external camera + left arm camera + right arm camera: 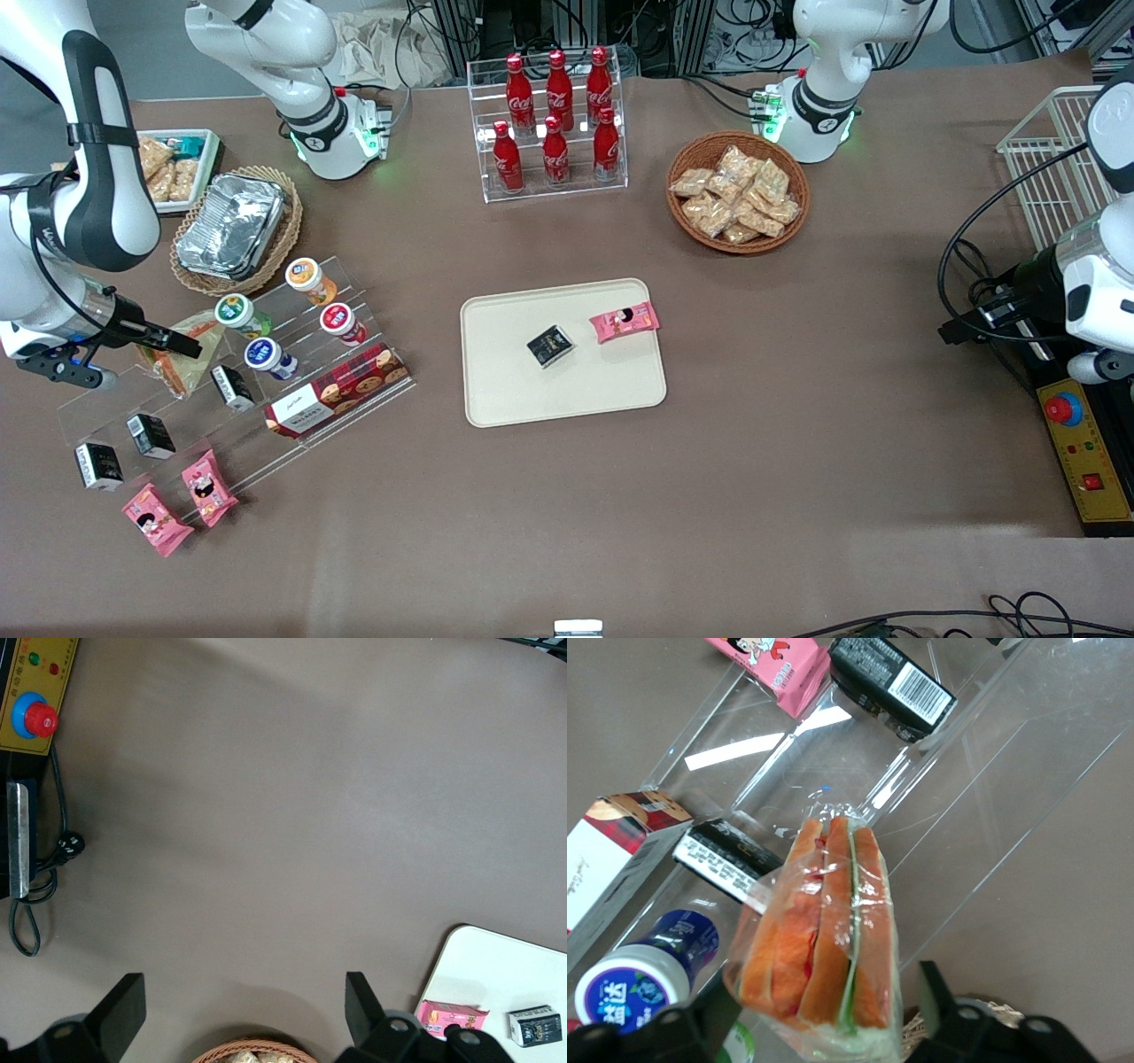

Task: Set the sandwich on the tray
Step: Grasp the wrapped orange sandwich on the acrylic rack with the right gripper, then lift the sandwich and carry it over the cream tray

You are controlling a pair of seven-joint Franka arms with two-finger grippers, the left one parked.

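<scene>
front: tool at the clear stepped rack, closing on the sandwich; tray mid-desk, well apart, carrying a black box and pink packet | right wrist: fingers flank the wrapped sandwich over the rack

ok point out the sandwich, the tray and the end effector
sandwich (824, 930): right wrist view, on the wrapped orange layers.
tray (514, 390): front view, on bare cream surface.
end effector (173, 341): front view, at the sandwich on the clear shelf.
</scene>
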